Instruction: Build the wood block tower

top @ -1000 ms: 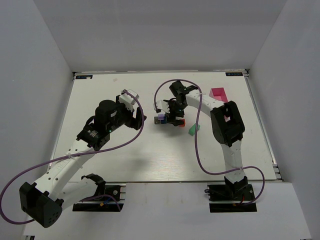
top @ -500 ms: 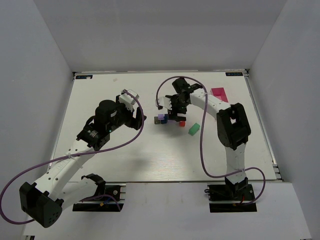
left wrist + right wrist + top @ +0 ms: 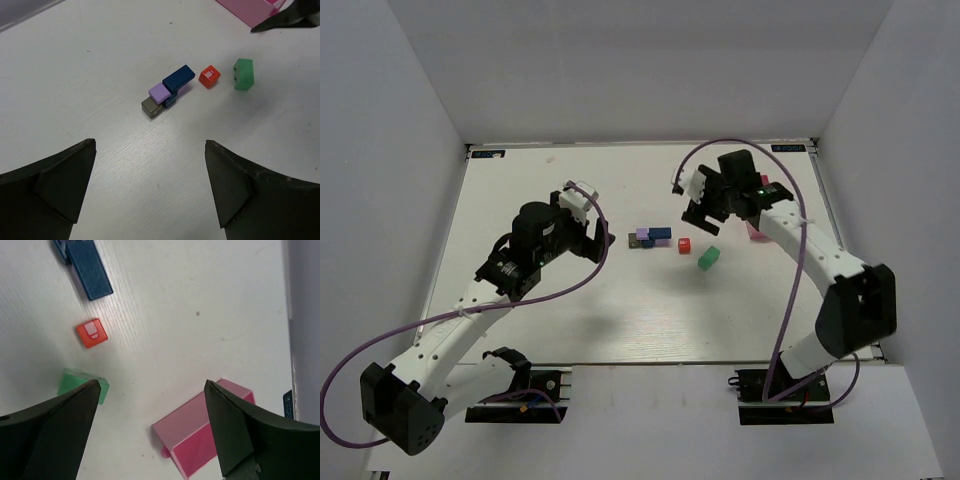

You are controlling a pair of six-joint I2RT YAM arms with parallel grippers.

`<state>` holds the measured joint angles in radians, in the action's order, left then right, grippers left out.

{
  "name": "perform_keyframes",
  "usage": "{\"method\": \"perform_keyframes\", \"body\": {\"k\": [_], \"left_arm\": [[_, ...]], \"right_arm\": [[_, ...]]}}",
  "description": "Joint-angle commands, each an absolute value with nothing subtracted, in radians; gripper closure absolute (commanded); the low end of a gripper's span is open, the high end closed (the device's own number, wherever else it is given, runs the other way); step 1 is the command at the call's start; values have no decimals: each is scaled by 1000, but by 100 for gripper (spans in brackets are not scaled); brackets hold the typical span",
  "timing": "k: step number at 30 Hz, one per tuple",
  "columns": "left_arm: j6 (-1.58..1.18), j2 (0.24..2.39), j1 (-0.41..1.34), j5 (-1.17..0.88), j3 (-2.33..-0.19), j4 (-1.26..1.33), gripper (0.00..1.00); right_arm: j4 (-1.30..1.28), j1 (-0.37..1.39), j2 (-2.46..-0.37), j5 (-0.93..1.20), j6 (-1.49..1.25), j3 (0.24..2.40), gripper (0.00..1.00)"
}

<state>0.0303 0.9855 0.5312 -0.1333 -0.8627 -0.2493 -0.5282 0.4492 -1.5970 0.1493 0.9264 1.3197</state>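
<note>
- Moved: right gripper [image 3: 692,204] has lifted back off the wood block tower [image 3: 653,237] toward the pink tray [image 3: 210,425], jaws wide, nothing held
- White wood-grain table [image 3: 540,300], plain white walls [image 3: 620,70]
- Far-corner labels [image 3: 488,154] unreadable
- Tower mid-table, blue, purple and grey pieces touching; red block [image 3: 684,245] and green block [image 3: 708,258] just right of it, apart
- Wide and empty too: left gripper [image 3: 150,142], hovering near the tower

Cluster [image 3: 167,90] at mid-table [image 3: 570,180], one long piece lying on top; cube [image 3: 209,76] just to its right, apart; block [image 3: 243,74] right of the cube; tray [image 3: 195,420] farthest right, behind
</note>
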Motion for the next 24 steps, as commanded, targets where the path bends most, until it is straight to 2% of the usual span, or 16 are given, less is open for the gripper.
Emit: {"method": "perform_keyframes", "body": {"k": [1, 4, 5, 6, 7, 8, 9, 11, 12, 14, 15, 16, 18, 21, 22, 24], "left_arm": [[14, 976, 528, -126, -835, -209, 0], [-9, 986, 528, -95, -807, -190, 0], [-9, 998, 528, -78, -807, -190, 0], [-9, 999, 528, -68, -807, -190, 0], [-9, 1014, 528, -58, -825, -213, 0], [-9, 1023, 528, -45, -836, -225, 0], [-18, 1037, 528, -44, -854, -245, 5], [-18, 1046, 528, -22, -867, -255, 17], [-18, 1055, 528, -21, -867, -255, 37], [-18, 1072, 537, 9, -881, -265, 62], [-18, 1084, 537, 9, -894, -274, 71], [-8, 1116, 537, 9, -917, -275, 78], [14, 1152, 537, -17, -945, -304, 76], [58, 1216, 537, -86, -1011, -331, 44], [69, 1226, 537, -97, -1011, -331, 25], [83, 1244, 537, -106, -1022, -331, 17]], "right_arm": [[-403, 428, -1482, 256, 701, 1260, 10], [-451, 416, -1447, 340, 661, 1238, 32], [-456, 413, -1427, 357, 661, 1223, 53], [-459, 407, -1422, 370, 661, 1212, 65], [-460, 402, -1416, 377, 664, 1183, 85], [-468, 394, -1408, 385, 669, 1177, 95], [-486, 393, -1401, 414, 689, 1167, 100], [-530, 390, -1405, 434, 725, 1169, 100], [-547, 387, -1413, 480, 761, 1170, 100], [-589, 388, -1428, 498, 785, 1183, 100], [-592, 388, -1434, 502, 788, 1186, 97], [-598, 391, -1457, 502, 787, 1190, 83], [-598, 393, -1477, 499, 790, 1195, 49], [-589, 394, -1505, 495, 801, 1187, 48], [-591, 394, -1514, 505, 811, 1187, 50], [-583, 396, -1531, 509, 837, 1181, 56]]}}
